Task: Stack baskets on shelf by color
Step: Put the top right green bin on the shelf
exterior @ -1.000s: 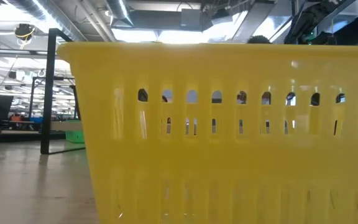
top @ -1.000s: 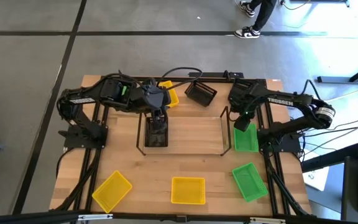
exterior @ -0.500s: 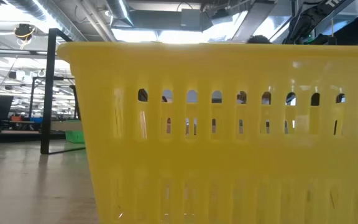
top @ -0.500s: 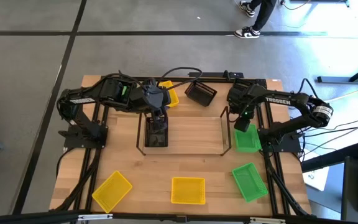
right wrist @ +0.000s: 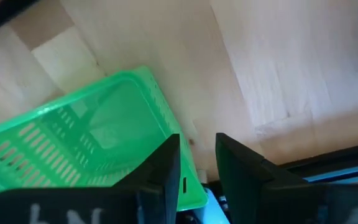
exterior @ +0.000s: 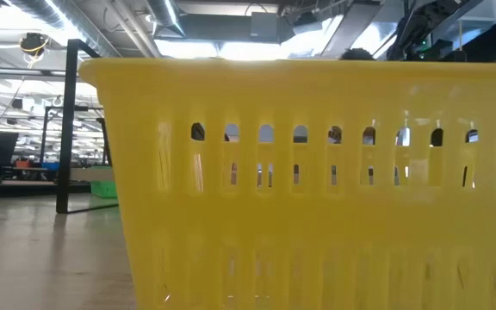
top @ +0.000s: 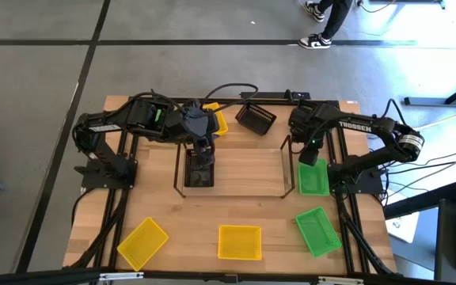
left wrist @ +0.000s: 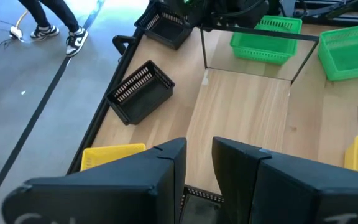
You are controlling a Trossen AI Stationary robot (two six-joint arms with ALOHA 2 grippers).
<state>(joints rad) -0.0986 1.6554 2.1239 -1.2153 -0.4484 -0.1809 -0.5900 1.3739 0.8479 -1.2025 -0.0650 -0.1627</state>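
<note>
**Q:** Baskets first: where does each one lie, and what does the shelf hold?

**A:** The shelf (top: 283, 170) stands mid-table. Its left end holds one black basket (top: 199, 176), partly hidden under the left gripper (top: 203, 155). Another black basket (top: 256, 119) lies tilted behind the shelf, near a yellow basket (top: 216, 123), and a third is by the right arm. One green basket (top: 314, 179) sits just beside the shelf's right end, and a second green basket (top: 317, 231) lies nearer the front edge. Two more yellow ones lie along the front, the middle yellow basket (top: 239, 242) and the left yellow basket (top: 142, 242). The middle one fills the low view.

**Q:** And the jaws?

**A:** Both are released. The left gripper's fingers (left wrist: 166, 174) show bare wood in the gap between them. The right gripper (top: 310, 155) hovers over the far rim of the green basket beside the shelf, grasping nothing.
</note>
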